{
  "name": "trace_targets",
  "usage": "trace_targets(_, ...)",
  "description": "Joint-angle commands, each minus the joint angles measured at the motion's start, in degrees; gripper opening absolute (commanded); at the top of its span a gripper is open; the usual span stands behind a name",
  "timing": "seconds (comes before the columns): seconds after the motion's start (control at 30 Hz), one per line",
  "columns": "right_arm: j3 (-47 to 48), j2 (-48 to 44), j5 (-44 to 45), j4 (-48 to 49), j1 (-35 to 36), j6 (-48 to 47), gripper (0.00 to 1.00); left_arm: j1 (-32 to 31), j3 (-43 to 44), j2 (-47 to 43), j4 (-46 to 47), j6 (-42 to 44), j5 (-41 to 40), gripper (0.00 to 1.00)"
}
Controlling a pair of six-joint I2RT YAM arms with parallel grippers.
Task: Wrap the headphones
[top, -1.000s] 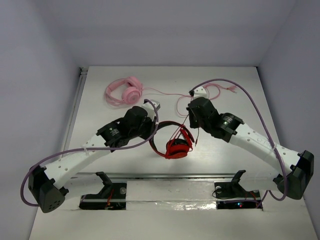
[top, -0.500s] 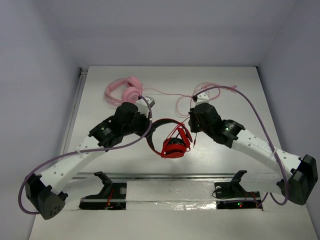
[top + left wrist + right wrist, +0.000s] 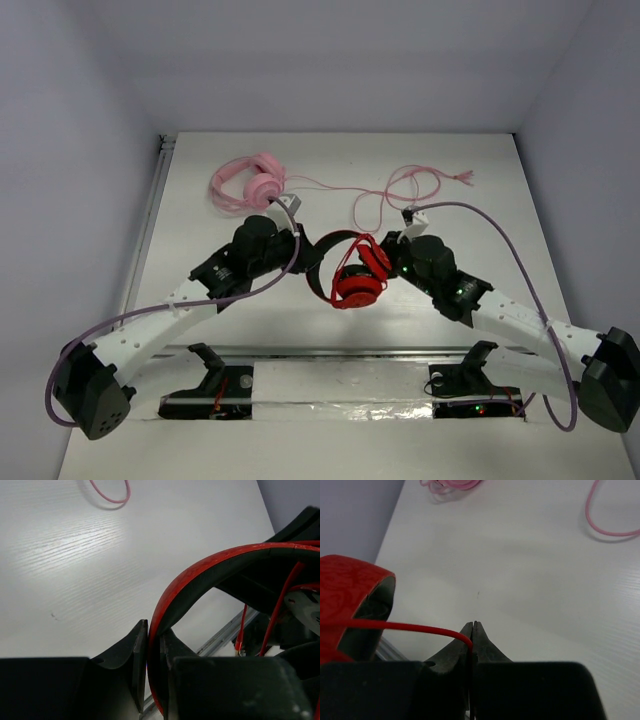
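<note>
Here the white tabletop (image 3: 470, 200) is carrying the pink headphones, and both arms are reaching in toward its middle. The headphones (image 3: 357, 285) are held up between the two arms, red ear cups toward the near edge. The pink headphones (image 3: 250, 182) are lying well apart at the far left, their pink cable (image 3: 385, 195) looping rightward. The left hand (image 3: 152, 630) is clamping the headband (image 3: 210, 565), while the right hand (image 3: 473, 627) is pinching the thin red cable (image 3: 410, 626) between closed fingers

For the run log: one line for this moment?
left gripper: shut on headband | right gripper: shut on red cable | headphones: between both grippers
</note>
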Motion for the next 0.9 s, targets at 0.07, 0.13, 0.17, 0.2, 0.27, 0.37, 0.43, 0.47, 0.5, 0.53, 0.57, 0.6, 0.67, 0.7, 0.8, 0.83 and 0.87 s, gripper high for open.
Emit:
trace_targets(0.07,-7.7,-0.2,-4.7,20.1,-0.2,13.6,0.02,0.2,-5.2,-1.2,21.1,-17.3,-8.9,0.00)
trace_targets(0.13,-8.4,1.9,-4.7,21.0,-0.2,16.7,0.05,0.2,-6.1,-0.2,22.4,-19.2,-13.4,0.00)
trace_targets(0.17,-8.7,2.7,-4.6,21.0,-0.2,17.6,0.05,0.2,-6.3,0.0,22.4,-19.6,-14.5,0.00)
trace_targets(0.2,-9.1,3.8,-6.8,21.9,-0.2,18.3,0.05,0.2,-6.5,0.3,22.8,-19.9,-15.5,0.00)
trace_targets(0.27,-10.3,6.8,-7.0,23.7,-0.2,20.4,0.06,0.2,-6.8,1.7,22.9,-20.8,-17.8,0.00)
trace_targets(0.37,-13.0,11.5,-8.7,30.3,-0.2,23.2,0.07,0.2,-6.9,4.6,21.4,-21.5,-20.3,0.00)
trace_targets(0.43,-14.3,14.6,-10.8,33.2,-0.2,25.6,0.07,0.2,-8.1,6.3,20.3,-21.9,-22.4,0.00)
trace_targets(0.47,-14.6,18.0,-11.9,34.7,-0.2,26.2,0.07,0.2,-8.5,6.6,19.7,-22.9,-23.1,0.00)
trace_targets(0.5,-15.2,19.6,-13.1,37.4,-0.2,27.0,0.07,-0.4,-9.1,6.8,18.6,-23.4,-23.8,0.00)
trace_targets(0.53,-16.2,21.1,-13.5,38.8,-0.2,28.2,0.08,-0.9,-10.9,6.2,18.2,-24.1,-25.8,0.00)
trace_targets(0.57,-16.7,22.4,-14.0,40.0,-0.2,28.7,0.10,-0.9,-12.0,5.9,18.1,-24.9,-26.8,0.00)
trace_targets(0.6,-17.2,24.7,-14.3,41.8,-0.2,29.1,0.11,-0.9,-12.8,5.5,17.9,-25.1,-27.4,0.00)
trace_targets(0.67,-17.9,26.6,-14.9,42.8,-0.2,29.9,0.14,-0.9,-13.6,5.5,16.9,-25.2,-29.8,0.00)
trace_targets(0.7,-17.9,28.2,-15.0,43.4,-0.2,30.1,0.15,-0.9,-13.5,5.9,16.1,-25.1,-30.2,0.00)
trace_targets(0.8,-18.1,30.2,-15.8,44.3,-0.2,30.5,0.15,-0.9,-12.8,8.6,15.5,-24.0,-31.5,0.00)
trace_targets(0.83,-18.1,31.0,-16.3,44.5,-0.2,30.8,0.15,-0.9,-12.4,10.9,15.4,-23.5,-32.1,0.00)
trace_targets(0.87,-18.2,31.3,-16.7,44.7,-0.2,30.9,0.15,-0.9,-12.1,12.1,15.3,-23.1,-32.3,0.00)
